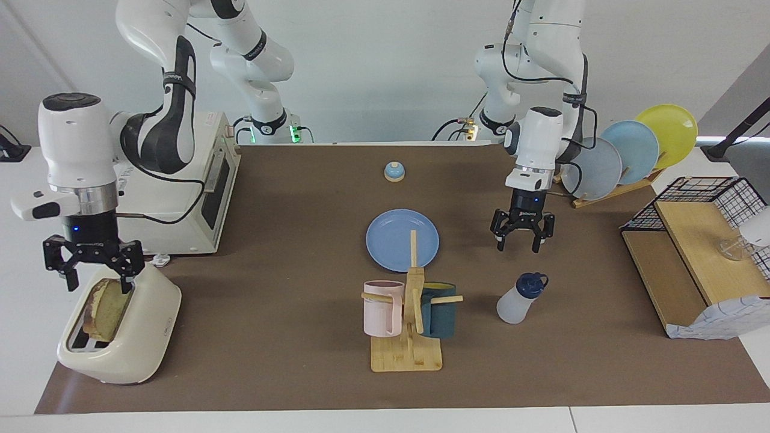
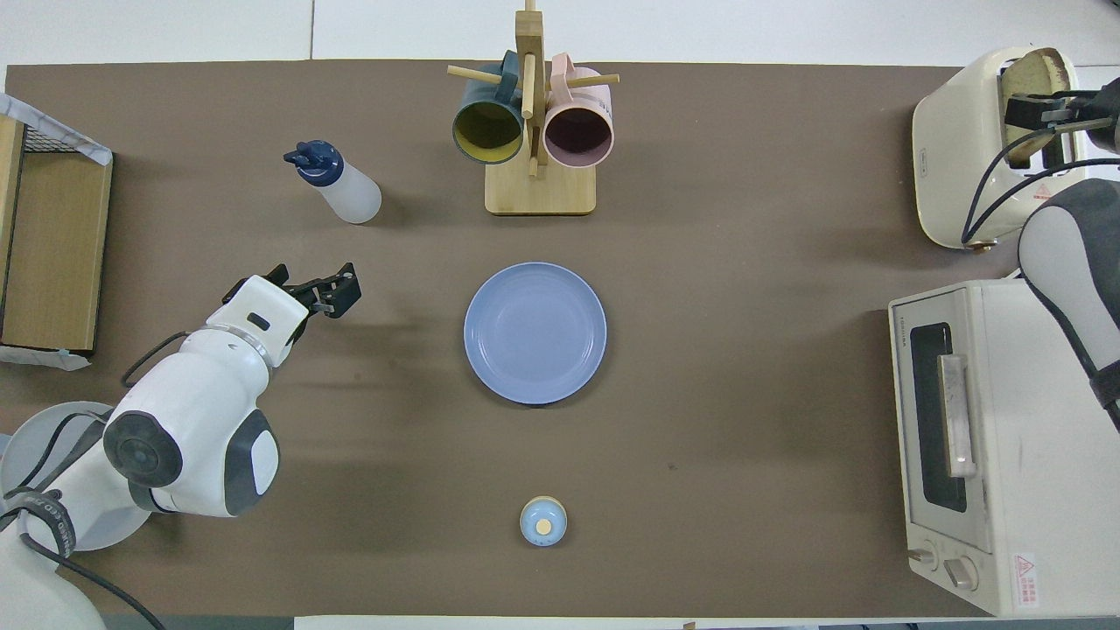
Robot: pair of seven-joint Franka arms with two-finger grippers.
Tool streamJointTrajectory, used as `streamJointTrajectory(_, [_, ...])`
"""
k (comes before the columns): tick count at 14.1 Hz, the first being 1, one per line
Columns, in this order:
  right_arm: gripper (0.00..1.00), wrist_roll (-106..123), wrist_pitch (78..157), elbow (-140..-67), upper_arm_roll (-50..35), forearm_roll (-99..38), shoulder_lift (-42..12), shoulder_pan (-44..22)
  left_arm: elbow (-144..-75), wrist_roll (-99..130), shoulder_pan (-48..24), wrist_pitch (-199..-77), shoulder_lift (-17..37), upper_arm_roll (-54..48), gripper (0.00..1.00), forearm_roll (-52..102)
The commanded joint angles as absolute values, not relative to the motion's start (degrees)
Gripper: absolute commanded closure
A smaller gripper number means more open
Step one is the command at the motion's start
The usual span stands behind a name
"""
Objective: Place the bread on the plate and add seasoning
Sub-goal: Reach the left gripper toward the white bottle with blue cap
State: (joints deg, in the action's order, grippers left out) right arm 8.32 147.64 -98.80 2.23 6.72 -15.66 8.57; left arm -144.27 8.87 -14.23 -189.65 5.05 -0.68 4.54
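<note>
Standing in the toaster [image 1: 129,343], the bread [image 1: 108,304] sits between the right gripper's [image 1: 96,284] spread fingers. Plate [image 1: 402,239] lies bare; left gripper [image 1: 521,241] hangs spread over the table beside the seasoning [image 1: 521,298].

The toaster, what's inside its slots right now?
One slice of bread stands in a slot of the toaster, its top part sticking out. The lower part is hidden inside. The right gripper straddles its top edge, fingers open. The other slot's inside cannot be seen.
</note>
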Motion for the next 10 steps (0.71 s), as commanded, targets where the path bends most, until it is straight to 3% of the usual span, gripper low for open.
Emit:
streamJointTrajectory(1, [0.32,9.48,148.01,-98.00,1.93,7.47,-16.43,9.05,-142.04,9.14,-17.48,-194.93,9.31,0.09,0.00,9.13])
streamJointTrajectory(2, [0.39,11.32,148.01,-98.17,1.93,7.47,-16.44,9.23,-141.25,9.14,-17.58,-194.94,9.49,0.09,0.00,9.58])
streamJointTrajectory(5, [0.82,16.51,147.92,-98.17,1.93,7.56,-16.52,9.32,-138.79,9.05,-18.19,-194.77,11.60,0.35,0.00,9.84])
streamJointTrajectory(8, [1.00,19.76,147.31,-97.91,2.02,9.21,-16.44,9.40,-135.36,8.79,-18.28,-194.15,13.96,0.61,0.00,10.02])
streamJointTrajectory(10, [1.00,20.65,146.87,-96.78,1.93,17.00,-16.35,9.32,-133.43,8.79,-18.28,-193.71,15.37,0.96,0.00,10.02])
